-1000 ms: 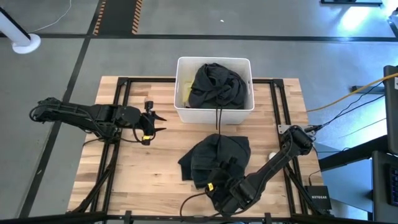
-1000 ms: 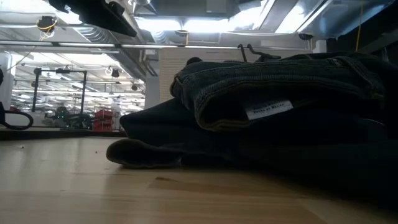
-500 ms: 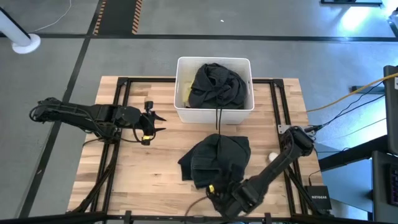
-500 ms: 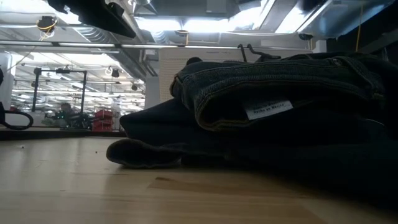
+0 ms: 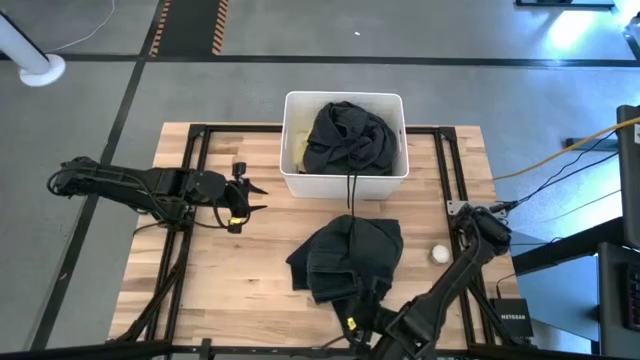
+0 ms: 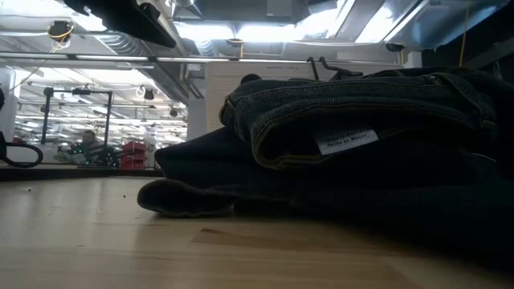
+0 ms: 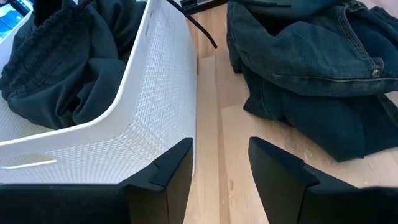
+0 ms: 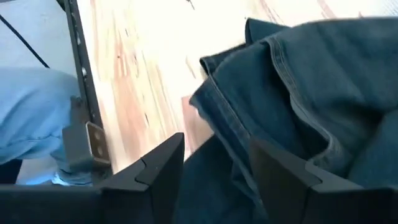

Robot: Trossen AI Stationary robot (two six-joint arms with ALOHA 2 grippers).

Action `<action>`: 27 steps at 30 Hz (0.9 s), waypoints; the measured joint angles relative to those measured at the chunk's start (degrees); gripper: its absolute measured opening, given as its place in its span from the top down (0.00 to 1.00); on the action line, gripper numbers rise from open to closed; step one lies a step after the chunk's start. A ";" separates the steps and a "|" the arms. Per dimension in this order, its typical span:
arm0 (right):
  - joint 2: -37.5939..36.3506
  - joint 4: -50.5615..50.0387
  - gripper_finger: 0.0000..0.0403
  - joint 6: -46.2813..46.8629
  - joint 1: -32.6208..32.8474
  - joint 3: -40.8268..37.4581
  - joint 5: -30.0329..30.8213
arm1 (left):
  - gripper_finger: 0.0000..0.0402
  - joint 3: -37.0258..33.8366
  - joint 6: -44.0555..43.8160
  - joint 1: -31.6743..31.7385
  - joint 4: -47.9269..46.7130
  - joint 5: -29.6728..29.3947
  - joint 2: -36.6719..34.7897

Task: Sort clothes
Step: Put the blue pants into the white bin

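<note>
On the near edge of the surface (image 5: 200,290), your right gripper (image 8: 214,180) hung at the hem of the dark blue jeans (image 5: 350,255), jaws wide and empty. Your left gripper (image 5: 250,197) waited beside the white bin (image 5: 340,182), jaws parted, holding nothing. One charcoal garment (image 5: 345,140) sat in the bin; the jeans lay in front of it. I judged you between picks: next you needed to close on a fold and lift clear. Surface was pale wood planks; a small white ball (image 5: 439,254) lay near the jeans. Beyond: grey floor, bright ceiling lights, a person far off.
</note>
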 joint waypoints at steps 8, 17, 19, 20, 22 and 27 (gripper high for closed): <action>-0.08 11.48 0.51 -12.32 -2.72 -1.94 0.00 | 0.62 0.00 -0.50 0.00 -0.73 0.00 0.00; -0.07 17.58 0.51 -13.71 -2.62 -11.49 -3.69 | 0.62 0.00 -0.88 -0.02 -1.41 0.01 0.00; -0.06 17.62 0.51 -15.81 -2.64 -13.63 -3.55 | 0.62 0.00 -0.90 0.00 -1.41 0.00 0.00; -0.02 17.57 0.51 -17.67 -2.64 -14.34 -3.26 | 0.62 0.00 -0.85 0.02 -1.41 0.00 0.00; -0.02 17.68 0.51 -22.78 -2.62 -15.24 -1.94 | 0.62 0.00 -0.55 0.02 -1.37 0.00 0.00; -0.02 17.51 0.51 -35.12 -2.64 -15.47 4.28 | 0.62 0.00 -0.56 0.02 -1.39 0.00 -0.01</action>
